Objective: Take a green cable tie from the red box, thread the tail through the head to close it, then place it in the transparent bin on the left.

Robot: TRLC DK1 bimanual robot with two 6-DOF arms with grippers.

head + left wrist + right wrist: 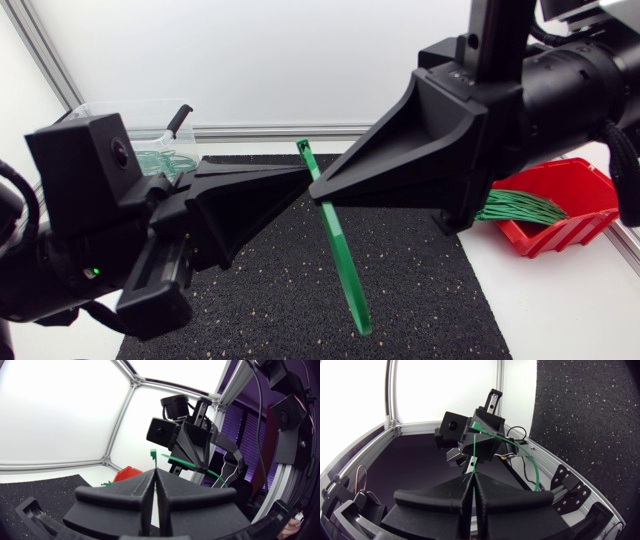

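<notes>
1. Claws: left claw [306, 176] and right claw [322, 192] meet tip to tip above the black mat [420, 290]. Each has its fingers pressed together on the green cable tie [342, 258], the left near its head, the right near its tail tip.
2. Tie: held aloft, bent round into a loop, not yet threaded. Its head [303, 147] points toward the table's far edge, and the strap's bend hangs toward the near edge. Red box [575, 215] stands by the right edge, transparent bin [150, 112] at the far left corner.
3. Risk: the two grips sit very close together. Letting go with one claw could let the tie swing or slip out.
4. Risk: a slight twist of the strap would turn the head's slot away, and the tail would miss it.
5. Hidden: the exact contact points lie behind the wedge fingers. The head's slot is too small to make out. The arms cover part of both bin and box.
</notes>
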